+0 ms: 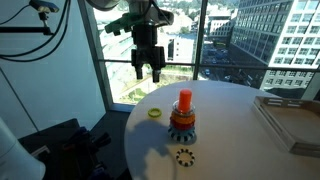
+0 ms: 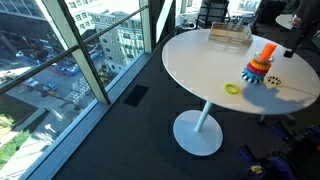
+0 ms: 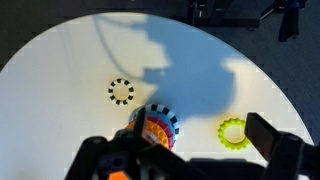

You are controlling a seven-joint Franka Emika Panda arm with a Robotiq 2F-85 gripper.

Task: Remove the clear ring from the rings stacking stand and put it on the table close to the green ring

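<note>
Robotiq gripper (image 1: pixel 148 74) hangs above the white table (image 1: pixel 230 100), jaws spread wide and holding nothing. Below it the rings stacking stand (image 1: pixel 183 115) stands upright with an orange ring around its peg; the clear ring can be picked out in both exterior views. The green ring (image 1: pixel 155 113) lies flat near the stand's base, the dark toothed ring (image 1: pixel 184 156) nearer still. Every view looks down on all three; only an exterior view shows the table's pedestal foot (image 2: pixel 197 135).
</note>
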